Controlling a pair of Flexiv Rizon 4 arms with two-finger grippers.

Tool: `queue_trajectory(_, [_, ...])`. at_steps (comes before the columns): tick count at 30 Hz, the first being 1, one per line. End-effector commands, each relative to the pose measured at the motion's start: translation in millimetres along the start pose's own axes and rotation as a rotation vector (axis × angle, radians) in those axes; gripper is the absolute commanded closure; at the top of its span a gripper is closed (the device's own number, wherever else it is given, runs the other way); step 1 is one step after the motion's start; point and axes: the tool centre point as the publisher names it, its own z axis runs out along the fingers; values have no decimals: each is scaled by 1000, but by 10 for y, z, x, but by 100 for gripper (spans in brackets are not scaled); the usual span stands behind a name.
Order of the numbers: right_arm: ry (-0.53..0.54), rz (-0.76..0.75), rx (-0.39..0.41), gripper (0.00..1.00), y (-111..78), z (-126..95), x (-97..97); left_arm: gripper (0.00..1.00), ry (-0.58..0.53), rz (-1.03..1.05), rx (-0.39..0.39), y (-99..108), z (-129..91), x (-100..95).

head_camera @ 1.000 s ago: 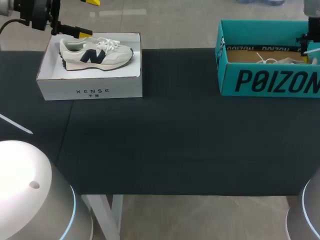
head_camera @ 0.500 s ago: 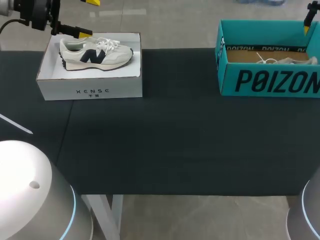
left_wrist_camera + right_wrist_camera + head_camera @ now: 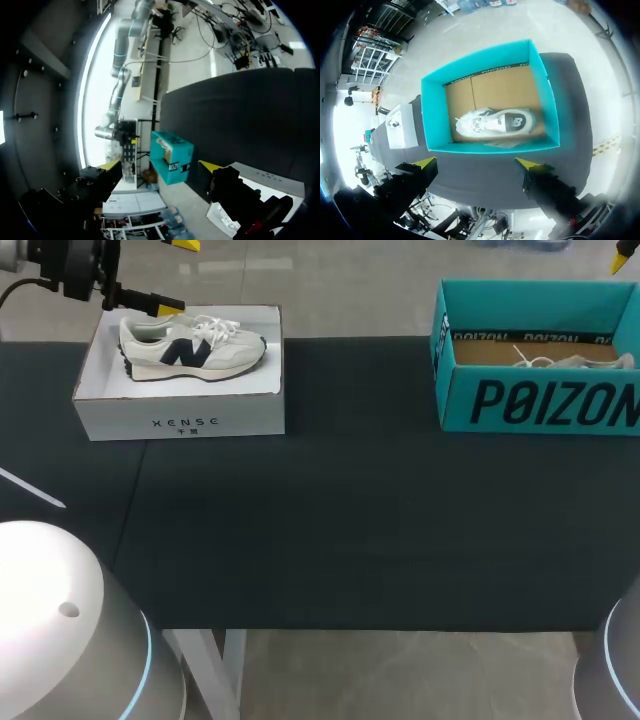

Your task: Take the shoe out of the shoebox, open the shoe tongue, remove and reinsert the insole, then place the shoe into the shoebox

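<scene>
At the counter's (image 3: 330,530) far right, the teal shoebox (image 3: 540,400) stands open with a pale grey-and-white sneaker (image 3: 495,122) lying on its cardboard floor. The right fingers (image 3: 426,162) hang high above it, spread wide apart and gripping nothing. Over at the far left, a white shoebox (image 3: 180,420) holds a white sneaker (image 3: 190,348) with a dark side logo, and the left fingers (image 3: 108,165), likewise wide apart and empty, hover by that box's far-left corner, near the sneaker's heel.
</scene>
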Motion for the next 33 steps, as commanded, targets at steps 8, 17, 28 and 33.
queue_trajectory(8, [-52,-3,18,0,-125,0,83,0,3,1,2,2,-3,-4])
queue_trajectory(17, [-52,-3,18,0,-125,0,83,0,3,1,2,2,-3,-4])
queue_trajectory(28, [-52,-3,18,0,-125,0,83,0,3,1,2,2,-3,-4])
queue_trajectory(33, [-52,-3,18,0,-125,0,83,0,301,-401,-602,346,420,-149])
